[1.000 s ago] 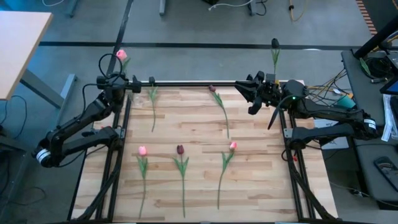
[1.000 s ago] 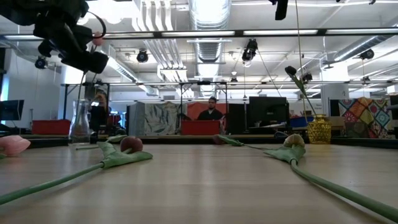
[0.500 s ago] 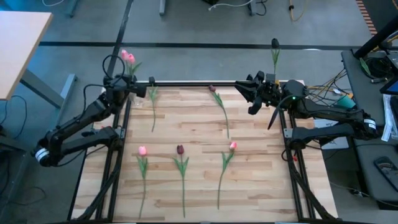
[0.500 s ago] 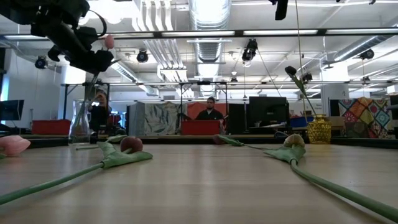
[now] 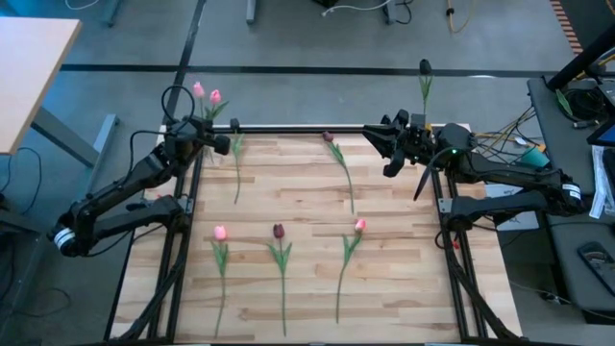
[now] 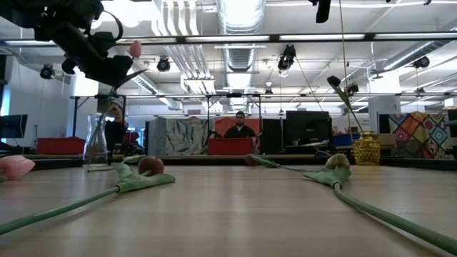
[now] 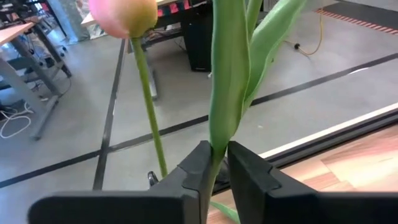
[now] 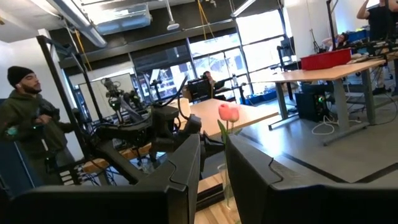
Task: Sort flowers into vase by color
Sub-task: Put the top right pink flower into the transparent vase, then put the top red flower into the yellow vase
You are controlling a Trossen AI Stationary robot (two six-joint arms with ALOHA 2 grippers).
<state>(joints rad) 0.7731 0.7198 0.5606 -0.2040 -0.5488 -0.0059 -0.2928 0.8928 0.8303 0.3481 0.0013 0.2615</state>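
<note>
My left gripper (image 5: 213,142) (image 6: 114,70) is above the clear glass vase (image 6: 94,139) at the table's far left corner, starting to open around a pink tulip whose head (image 5: 214,96) (image 6: 134,48) rises above it. A second pink tulip (image 5: 198,89) (image 7: 122,12) stands in that vase. My right gripper (image 5: 384,149) (image 8: 212,168) hovers slightly open at the far right, beside the yellow vase (image 6: 366,148) holding a maroon tulip (image 5: 424,67). On the wood lie a maroon tulip (image 5: 328,137), a green stem (image 5: 236,163), and a near row: pink (image 5: 220,233), maroon (image 5: 278,231), pink (image 5: 360,225). My left gripper has the pink tulip's green stem where the leaves start (image 7: 217,146) between its two fingers. The fingers lie across the stem. The tulip is lifted clear of the table, roughly upright, head and leaves (image 7: 233,62) above the fingers. Whether its lower end reaches the vase cannot be told.
A black rail (image 5: 307,127) runs along the table's far edge, and black frame bars flank both sides. The middle of the wooden top (image 5: 298,192) is bare between the lying flowers. People and desks show in the room behind, one person (image 8: 25,118) near the table.
My left gripper has shifted a little toward the table's right above the clear vase, starting to open around its tulip. The held pink head has swung right, away from the vase's pink head: one head showed a second ago, two separate ones show now. The right arm kept still.
</note>
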